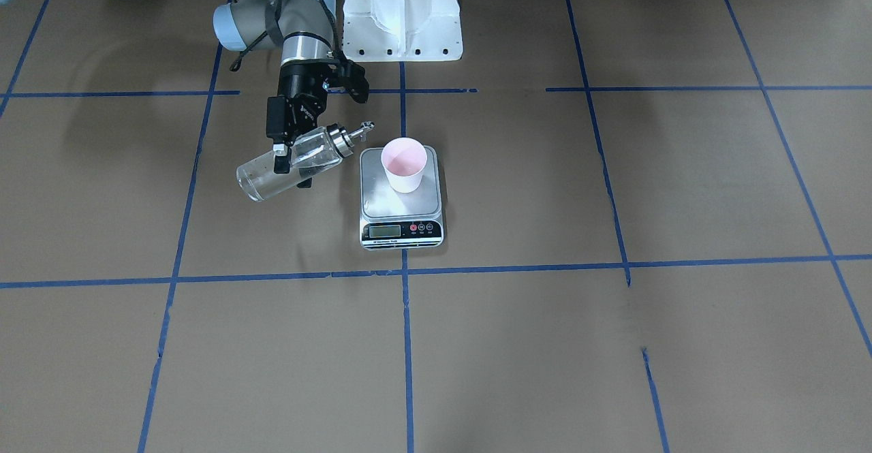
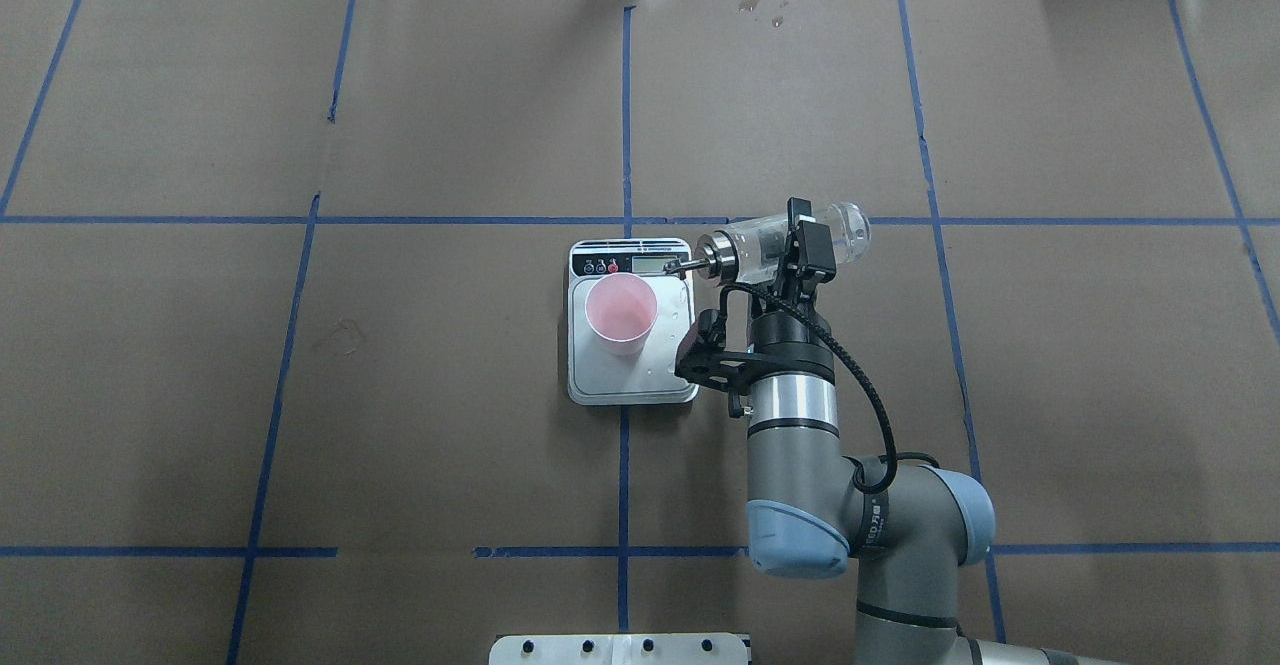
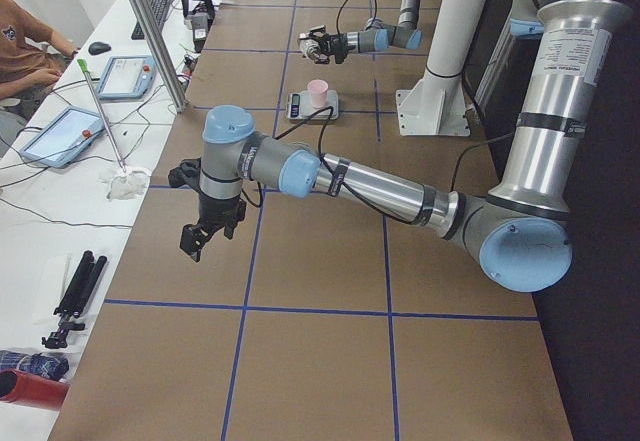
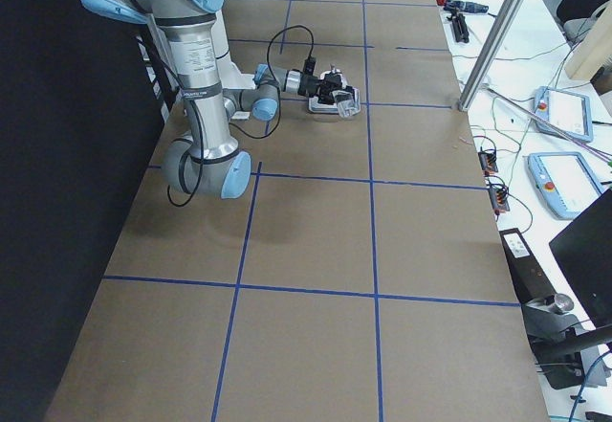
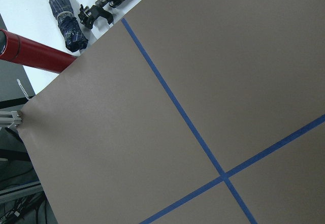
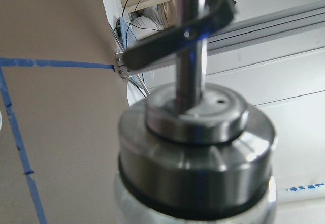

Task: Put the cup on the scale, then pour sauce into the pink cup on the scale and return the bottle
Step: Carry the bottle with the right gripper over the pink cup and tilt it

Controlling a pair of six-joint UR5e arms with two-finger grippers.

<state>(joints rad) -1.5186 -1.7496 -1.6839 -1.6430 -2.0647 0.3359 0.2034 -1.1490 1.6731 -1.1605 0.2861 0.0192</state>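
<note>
My right gripper [image 1: 291, 167] is shut on the bottle [image 1: 255, 180], a clear glass cylinder tipped almost flat. Its silver pourer cap [image 2: 712, 255] points at the pink cup [image 2: 621, 313], and the spout tip hangs beside the rim, over the scale's display end. A little clear sauce lies along the bottle's lower side. The cup [image 1: 404, 163] stands upright on the scale [image 1: 400, 231]. The cap [image 6: 195, 132] fills the right wrist view. My left gripper [image 3: 200, 236] hangs above bare table far from the scale, wide open.
The white arm mount [image 1: 402, 17] stands just behind the scale. Blue tape lines grid the brown table. A side bench with tablets [image 3: 60, 133] and a seated person runs along the far edge. A red cylinder [image 5: 35, 56] and a folded umbrella lie off the table's end.
</note>
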